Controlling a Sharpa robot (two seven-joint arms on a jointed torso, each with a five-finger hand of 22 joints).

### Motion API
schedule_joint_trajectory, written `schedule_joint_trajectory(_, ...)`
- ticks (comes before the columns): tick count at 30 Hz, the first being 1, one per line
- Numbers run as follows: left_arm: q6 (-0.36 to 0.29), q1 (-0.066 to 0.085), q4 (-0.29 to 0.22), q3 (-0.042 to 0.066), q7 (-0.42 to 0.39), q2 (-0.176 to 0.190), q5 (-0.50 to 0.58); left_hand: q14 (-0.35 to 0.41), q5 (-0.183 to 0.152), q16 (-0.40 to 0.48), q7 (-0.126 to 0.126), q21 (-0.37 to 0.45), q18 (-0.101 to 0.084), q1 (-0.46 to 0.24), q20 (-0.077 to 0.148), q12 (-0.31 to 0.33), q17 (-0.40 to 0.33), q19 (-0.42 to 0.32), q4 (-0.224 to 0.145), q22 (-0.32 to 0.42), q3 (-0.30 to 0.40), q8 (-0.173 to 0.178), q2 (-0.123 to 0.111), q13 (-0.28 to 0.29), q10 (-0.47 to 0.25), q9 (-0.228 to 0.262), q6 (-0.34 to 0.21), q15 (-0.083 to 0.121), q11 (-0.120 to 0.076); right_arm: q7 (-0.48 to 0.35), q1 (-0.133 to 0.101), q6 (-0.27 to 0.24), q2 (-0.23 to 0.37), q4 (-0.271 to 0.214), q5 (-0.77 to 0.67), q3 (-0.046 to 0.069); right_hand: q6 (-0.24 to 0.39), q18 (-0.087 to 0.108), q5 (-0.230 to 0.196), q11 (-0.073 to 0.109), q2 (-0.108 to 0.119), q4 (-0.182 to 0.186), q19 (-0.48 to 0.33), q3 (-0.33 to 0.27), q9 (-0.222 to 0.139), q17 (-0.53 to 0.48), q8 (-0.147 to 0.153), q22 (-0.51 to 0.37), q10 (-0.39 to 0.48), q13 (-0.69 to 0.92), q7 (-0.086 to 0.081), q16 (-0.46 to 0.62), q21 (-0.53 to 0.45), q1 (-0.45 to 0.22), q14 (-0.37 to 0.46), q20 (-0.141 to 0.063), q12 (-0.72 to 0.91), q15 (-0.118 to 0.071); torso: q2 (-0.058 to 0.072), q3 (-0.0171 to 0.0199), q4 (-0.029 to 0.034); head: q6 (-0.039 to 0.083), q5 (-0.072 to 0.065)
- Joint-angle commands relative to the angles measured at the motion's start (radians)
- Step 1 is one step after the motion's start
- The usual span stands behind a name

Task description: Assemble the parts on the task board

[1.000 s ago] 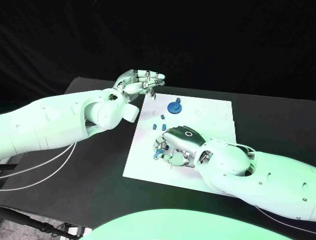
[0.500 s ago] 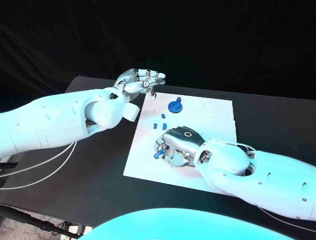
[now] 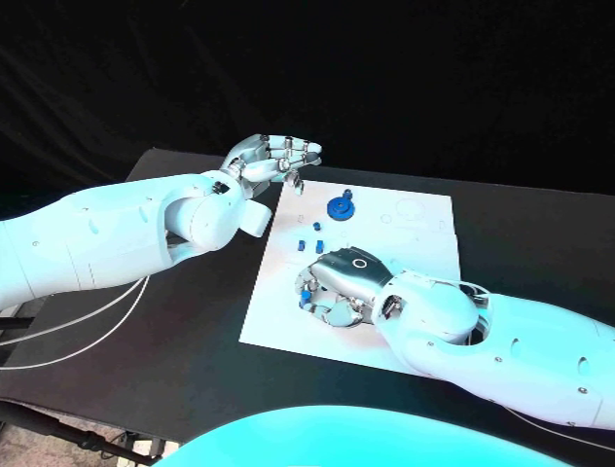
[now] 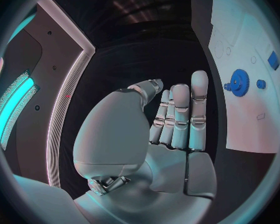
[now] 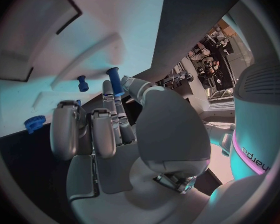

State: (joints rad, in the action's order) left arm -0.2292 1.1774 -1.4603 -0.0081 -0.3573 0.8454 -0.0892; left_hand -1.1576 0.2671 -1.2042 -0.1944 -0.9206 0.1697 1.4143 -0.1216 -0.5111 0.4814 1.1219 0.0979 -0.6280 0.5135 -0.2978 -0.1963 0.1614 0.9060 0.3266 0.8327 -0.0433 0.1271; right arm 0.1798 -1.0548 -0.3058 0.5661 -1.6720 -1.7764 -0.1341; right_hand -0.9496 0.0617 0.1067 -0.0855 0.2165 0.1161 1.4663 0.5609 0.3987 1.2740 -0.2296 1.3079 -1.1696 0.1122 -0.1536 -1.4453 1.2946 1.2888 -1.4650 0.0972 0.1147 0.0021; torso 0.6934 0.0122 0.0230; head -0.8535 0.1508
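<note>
The white task board [image 3: 409,226] lies mid-table. A blue gear [image 3: 340,207] stands near its far edge, with small blue pegs [image 3: 309,243] just nearer. My right hand [image 3: 342,286] hovers well above the board's near half and pinches a blue peg [image 5: 114,79] between thumb and fingertip; the peg's end [image 3: 307,303] shows under the hand. Another small peg [image 5: 82,83] stands on the board [image 5: 109,15] beyond it. My left hand [image 3: 270,159] hovers off the board's far left corner, its fingers loosely curved and holding nothing. From that wrist the gear [image 4: 239,79] and board [image 4: 239,30] show.
The black table [image 3: 546,238] surrounds the board, with bare surface to the right and at the front left. White cables [image 3: 69,326] hang below my left arm. Faint outlines and recesses mark the board's far right part [image 3: 417,209].
My right hand has shifted slightly toward the left over the board, keeping the blue peg. The left hand has stayed where it was.
</note>
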Motion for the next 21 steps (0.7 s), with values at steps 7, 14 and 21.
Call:
schedule_joint_trajectory(7, 0.017, 0.000, 0.000, 0.001, -0.003, -0.002, 0.004, 0.007, 0.005, 0.002, -0.001, 0.005, 0.012, -0.011, -0.002, -0.007, -0.001, -0.006, 0.000, 0.000, 0.008, -0.001, 0.001, 0.001, -0.006, 0.001, -0.007, 0.002, -0.002, -0.001, 0.003, 0.003, 0.000, -0.001, -0.017, -0.002, 0.012, -0.008, 0.005, -0.004, 0.012, 0.000, 0.018, -0.008, -0.003, -0.002, 0.008, 0.168, 0.001, 0.002, 0.001, -0.002, -0.007, -0.004, -0.047, 0.007, -0.002, 0.005, -0.001, 0.0002, 0.0000, 0.000, -0.001)
schedule_joint_trajectory(14, 0.018, 0.000, 0.000, 0.001, -0.002, -0.002, 0.004, 0.007, 0.005, 0.002, -0.001, 0.005, 0.012, -0.011, -0.002, -0.007, -0.001, -0.006, 0.000, 0.000, 0.008, -0.001, 0.001, 0.001, -0.006, 0.001, -0.007, 0.002, -0.002, 0.001, 0.004, -0.019, 0.004, -0.004, -0.018, -0.002, 0.020, -0.005, 0.005, -0.003, 0.016, 0.000, 0.014, -0.013, -0.006, -0.005, 0.015, 0.164, 0.014, 0.001, 0.004, -0.001, -0.020, -0.008, -0.046, 0.007, -0.008, 0.005, -0.001, 0.0006, -0.0004, 0.000, -0.001)
schedule_joint_trajectory(21, 0.019, 0.000, 0.001, 0.001, 0.000, -0.001, 0.004, 0.008, 0.005, 0.001, -0.001, 0.006, 0.012, -0.014, -0.003, -0.008, -0.002, -0.006, 0.000, 0.002, 0.009, -0.002, 0.001, 0.002, -0.009, 0.001, -0.008, 0.002, -0.002, -0.005, 0.008, -0.125, 0.025, -0.023, -0.024, -0.002, 0.112, 0.021, 0.007, -0.016, 0.032, 0.004, -0.032, -0.099, -0.026, -0.059, 0.072, 0.109, 0.130, -0.017, 0.015, 0.027, -0.175, -0.018, -0.030, 0.016, -0.024, 0.014, 0.000, 0.0008, -0.0007, 0.004, -0.004)
